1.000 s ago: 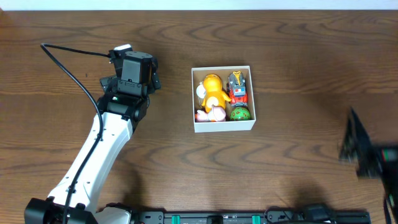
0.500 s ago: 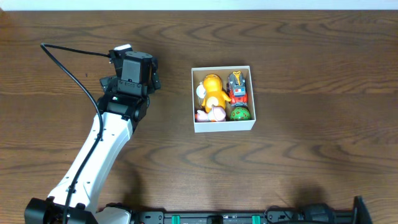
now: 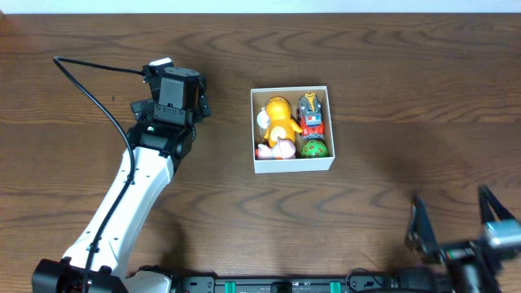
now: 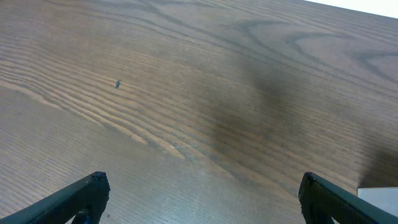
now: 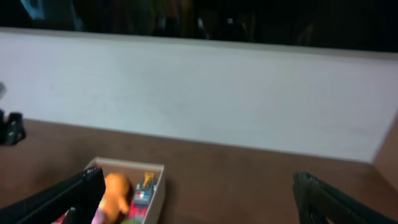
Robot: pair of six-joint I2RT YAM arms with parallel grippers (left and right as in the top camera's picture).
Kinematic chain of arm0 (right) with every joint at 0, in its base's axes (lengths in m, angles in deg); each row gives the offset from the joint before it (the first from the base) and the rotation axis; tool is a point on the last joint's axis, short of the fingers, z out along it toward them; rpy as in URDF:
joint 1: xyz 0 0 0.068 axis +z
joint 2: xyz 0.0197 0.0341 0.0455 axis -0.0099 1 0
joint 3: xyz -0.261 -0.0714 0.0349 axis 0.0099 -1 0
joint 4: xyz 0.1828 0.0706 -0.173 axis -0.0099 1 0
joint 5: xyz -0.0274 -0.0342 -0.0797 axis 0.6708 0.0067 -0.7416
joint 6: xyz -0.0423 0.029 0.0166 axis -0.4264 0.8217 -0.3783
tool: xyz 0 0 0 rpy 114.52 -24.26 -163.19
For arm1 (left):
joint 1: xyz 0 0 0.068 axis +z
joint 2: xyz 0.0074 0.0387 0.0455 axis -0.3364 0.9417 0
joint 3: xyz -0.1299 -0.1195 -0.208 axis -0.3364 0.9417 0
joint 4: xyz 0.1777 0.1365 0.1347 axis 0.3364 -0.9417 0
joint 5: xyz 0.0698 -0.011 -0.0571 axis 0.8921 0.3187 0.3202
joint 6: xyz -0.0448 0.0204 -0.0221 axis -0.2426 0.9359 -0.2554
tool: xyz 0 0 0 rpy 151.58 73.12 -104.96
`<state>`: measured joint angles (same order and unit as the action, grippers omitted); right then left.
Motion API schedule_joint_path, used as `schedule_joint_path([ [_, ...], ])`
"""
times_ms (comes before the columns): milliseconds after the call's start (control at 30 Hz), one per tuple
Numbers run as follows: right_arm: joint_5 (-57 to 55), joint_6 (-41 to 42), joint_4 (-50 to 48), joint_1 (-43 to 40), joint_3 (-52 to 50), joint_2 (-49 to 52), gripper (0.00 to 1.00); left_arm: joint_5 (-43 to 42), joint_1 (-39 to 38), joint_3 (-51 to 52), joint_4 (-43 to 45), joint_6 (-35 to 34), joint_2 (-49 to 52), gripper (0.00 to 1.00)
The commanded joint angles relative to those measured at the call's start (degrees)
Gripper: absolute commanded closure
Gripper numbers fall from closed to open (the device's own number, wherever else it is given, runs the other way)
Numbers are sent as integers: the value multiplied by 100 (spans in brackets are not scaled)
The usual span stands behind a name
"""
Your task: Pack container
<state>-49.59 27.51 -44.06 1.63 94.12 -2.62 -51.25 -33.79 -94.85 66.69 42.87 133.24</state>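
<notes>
The container (image 3: 293,166) is a small square white-walled box in the middle of the table. It holds an orange toy figure (image 3: 280,116), a red toy truck (image 3: 311,116), a green ball (image 3: 314,149) and a pink toy (image 3: 275,150). It also shows at the lower left of the right wrist view (image 5: 158,180). My left gripper (image 4: 199,186) is open and empty over bare wood, left of the container; in the overhead view it sits by the wrist (image 3: 175,81). My right gripper (image 3: 456,216) is open and empty at the table's front right, well clear of the container.
The table is dark brown wood (image 3: 391,65). A black cable (image 3: 89,81) runs from the left arm across the left side. A white wall (image 5: 199,93) stands behind the table's far edge.
The right arm dropped out of view at the right edge, then came back in at the front right with its fingers open. The left arm and the container have not moved.
</notes>
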Motion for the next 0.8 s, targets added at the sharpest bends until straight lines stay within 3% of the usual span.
schedule_joint_path([
  [0,356,-24,-662,-103,-861,-304,1,116,20,37,-20,-68,0,2],
  [200,772,-26,-1934,-269,-2074,-463,1,116,20,37,-17,-68,0,2],
  [500,743,-31,-2879,-267,-3300,-466,1,114,20,37,-17,-68,0,2],
  [767,562,474,-4262,-267,-4315,-466,1,116,20,37,-17,-68,0,2],
])
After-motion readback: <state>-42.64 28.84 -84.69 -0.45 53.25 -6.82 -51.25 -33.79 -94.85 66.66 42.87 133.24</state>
